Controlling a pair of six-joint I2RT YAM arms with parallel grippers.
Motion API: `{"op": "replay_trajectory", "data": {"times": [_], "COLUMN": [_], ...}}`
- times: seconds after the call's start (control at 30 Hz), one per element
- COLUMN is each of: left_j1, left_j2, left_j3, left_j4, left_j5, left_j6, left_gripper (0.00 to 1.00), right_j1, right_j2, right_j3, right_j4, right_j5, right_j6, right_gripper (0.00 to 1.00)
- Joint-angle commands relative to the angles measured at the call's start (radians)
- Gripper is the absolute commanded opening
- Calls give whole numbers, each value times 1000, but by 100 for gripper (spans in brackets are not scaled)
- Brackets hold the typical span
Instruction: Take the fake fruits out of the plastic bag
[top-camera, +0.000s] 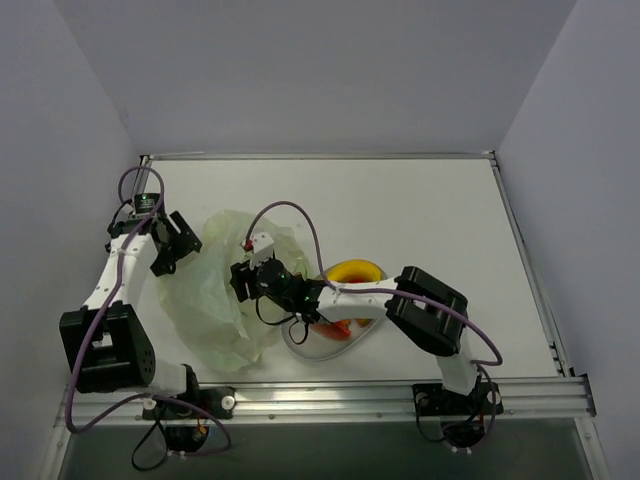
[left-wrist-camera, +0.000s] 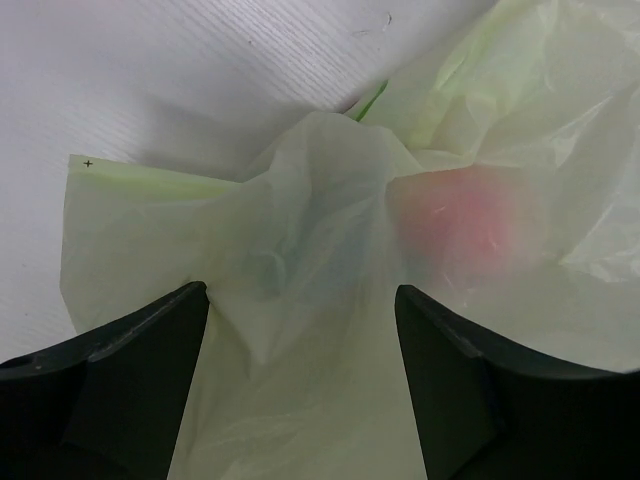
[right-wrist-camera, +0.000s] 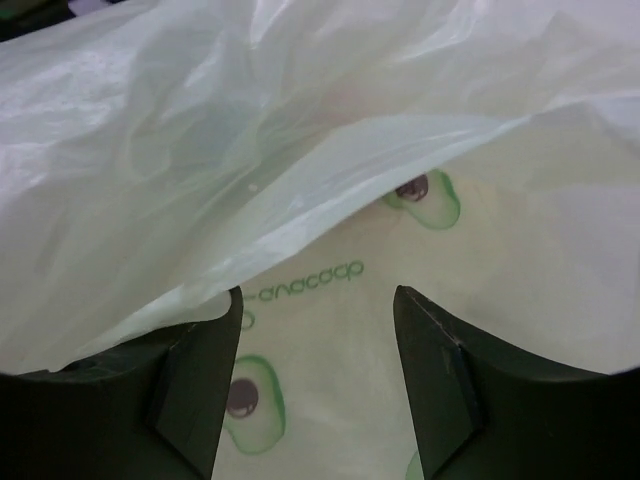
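**One pink ball (left-wrist-camera: 460, 220) in the bag (top-camera: 212, 318), banana (top-camera: 357, 271) out on the plate (top-camera: 305, 350)**

The bag lies crumpled on the table (top-camera: 420, 210), left of centre, with an arm at each side of it.

The left pincer (top-camera: 172, 245) sits at the bag's far left edge and is released. In its wrist view both dark fingers (left-wrist-camera: 130, 385) stand wide apart. A bunched fold of the thin film rises between them, and neither finger presses on it. Just right of that fold the pink ball shows as a soft blur through the plastic. It lies beyond the right-hand finger and apart from it.

The right pincer (top-camera: 247, 280) reaches in from the right, over the bag's right side. It is released too, its fingers (right-wrist-camera: 445, 375) well apart. In its wrist view the bag's upper layer hangs loose above the fingers and drapes down at the left-hand one. Beneath that layer the lower one lies flatter and shows green avocado prints (right-wrist-camera: 425, 195) and a line of green lettering.

Just right of the bag the white plate lies on the table, partly hidden under the right arm. The banana rests at its far end and red pieces (top-camera: 338, 329) lie nearer its middle, all outside the bag. The arm hides part of the plate, so I cannot tell whether other fruits lie there.
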Motion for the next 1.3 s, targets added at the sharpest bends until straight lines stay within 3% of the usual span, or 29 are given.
{"op": "replay_trajectory", "data": {"times": [0.0,0.13,0.17,0.2,0.23,0.3,0.47,0.7,0.87,0.97,1.27], "left_j1": [8,22,27,30,33,37,36,36,34,34,43], "left_j2": [61,101,107,104,100,89,55,-228,-348,-426,-139], "left_j3": [71,25,20,12,-7,-9,-7,-84,-168,-236,-173], "left_j4": [40,69,81,95,112,139,219,366,469,498,422], "left_j5": [-19,-75,-81,-79,-79,-72,25,131,258,248,241], "left_j6": [37,41,36,25,22,21,4,-8,-22,-42,-79], "left_gripper": [73,72,64,31,18,4,2,2,2,2,2], "right_j1": [-41,-41,-41,-41,-39,-41,-39,-39,-36,-47,-71], "right_j2": [55,47,42,39,36,33,18,-97,-134,-90,101], "right_j3": [87,79,72,65,54,37,25,-89,-144,-123,41], "right_j4": [-16,-8,-2,5,15,27,27,99,186,202,125], "right_j5": [-1,-16,-19,-21,-24,-31,-22,7,18,6,-39], "right_j6": [-36,-43,-38,-33,-29,-19,-30,-30,-30,-29,29], "right_gripper": [58,63,63,63,63,63,63,62,63,72,74]}}
